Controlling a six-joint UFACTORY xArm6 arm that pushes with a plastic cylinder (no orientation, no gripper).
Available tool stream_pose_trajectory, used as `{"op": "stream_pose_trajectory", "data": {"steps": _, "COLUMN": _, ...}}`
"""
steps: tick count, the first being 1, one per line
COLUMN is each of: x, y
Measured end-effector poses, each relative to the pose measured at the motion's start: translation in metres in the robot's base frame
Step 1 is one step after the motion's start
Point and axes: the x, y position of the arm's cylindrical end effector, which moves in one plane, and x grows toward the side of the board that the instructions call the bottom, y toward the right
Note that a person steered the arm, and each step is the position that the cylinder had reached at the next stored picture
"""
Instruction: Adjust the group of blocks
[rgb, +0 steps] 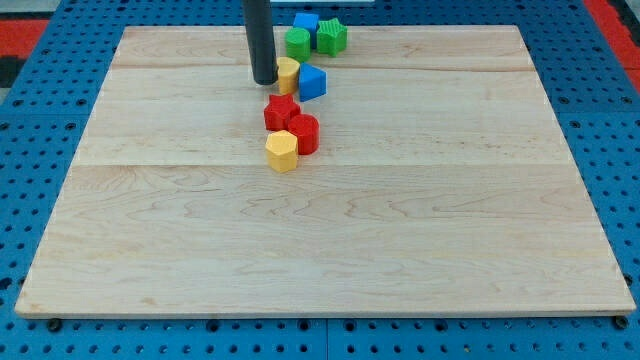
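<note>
My tip (265, 80) rests on the board near the view's top, touching or just left of a yellow block (289, 75). A blue block (312, 82) sits right of that yellow one. Above them are a green cylinder (297, 42), a green star-shaped block (331, 37) and a blue block (306, 22) at the board's top edge. Below are a red star-shaped block (281, 112), a red cylinder (304, 133) and a yellow hexagonal block (282, 151), packed close together.
The wooden board (320, 240) lies on a blue pegboard surface (30, 200). All the blocks sit in a loose column near the top middle of the board.
</note>
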Motion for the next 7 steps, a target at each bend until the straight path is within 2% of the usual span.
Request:
{"op": "stream_pose_trajectory", "data": {"steps": 4, "x": 0.011, "y": -0.001}}
{"op": "stream_pose_trajectory", "data": {"steps": 5, "x": 0.008, "y": -0.02}}
{"op": "stream_pose_trajectory", "data": {"steps": 6, "x": -0.013, "y": -0.045}}
{"op": "stream_pose_trajectory", "data": {"steps": 7, "x": -0.023, "y": -0.046}}
